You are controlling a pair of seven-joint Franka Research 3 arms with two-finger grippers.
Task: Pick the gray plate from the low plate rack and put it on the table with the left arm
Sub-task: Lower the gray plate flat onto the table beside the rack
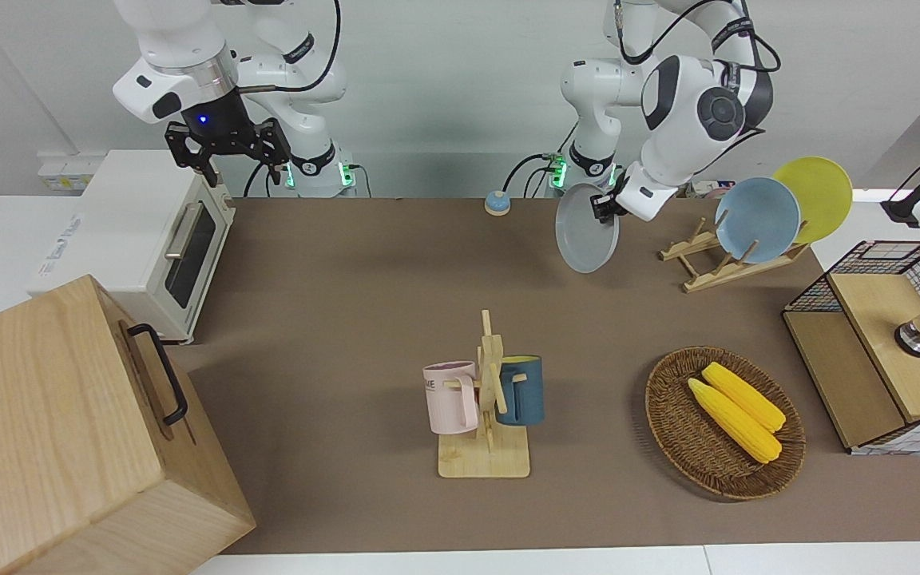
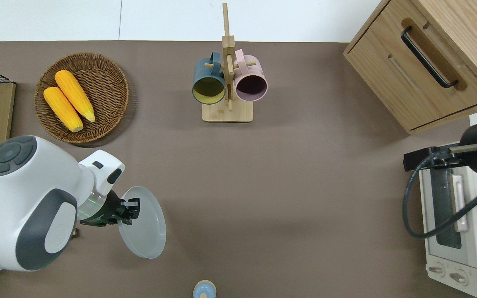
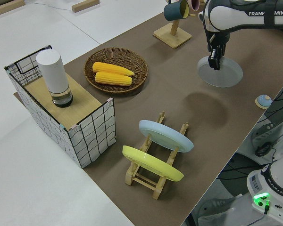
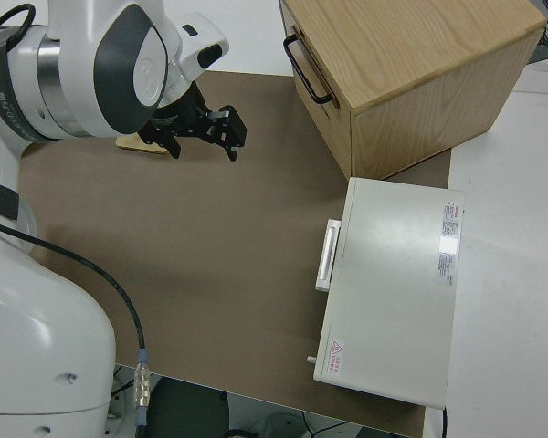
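Carry step: left gripper, fingers pinching gray plate rim at 9 o'clock, above table. Next: level, lower, release.

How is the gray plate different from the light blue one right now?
The gray plate is pale gray and held up in the air by the left gripper, clamped at its rim; the light blue plate is blue and leans in the low plate rack beside the yellow plate. The gray plate hangs over bare table, clear of the rack. Both are round, plain and shallow, and look similar in size.
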